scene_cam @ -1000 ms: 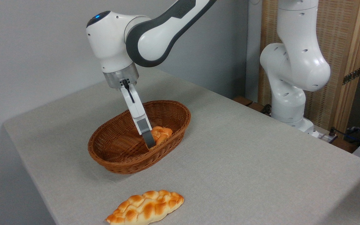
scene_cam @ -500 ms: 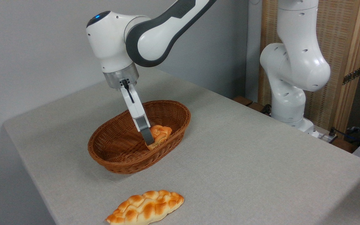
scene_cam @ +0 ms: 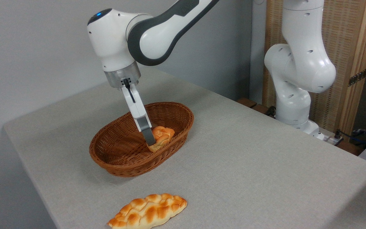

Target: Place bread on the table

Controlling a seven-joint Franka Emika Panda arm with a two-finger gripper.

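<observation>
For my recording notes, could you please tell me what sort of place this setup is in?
Probably a robotics lab or test room, not a kitchen: a robot arm is mounted at a cloth-covered table, the props are a wicker basket and bread loaf, and cables lie behind.

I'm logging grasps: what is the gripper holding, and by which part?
The gripper is shut on the small round bread, gripping its left side inside the wicker basket.
</observation>
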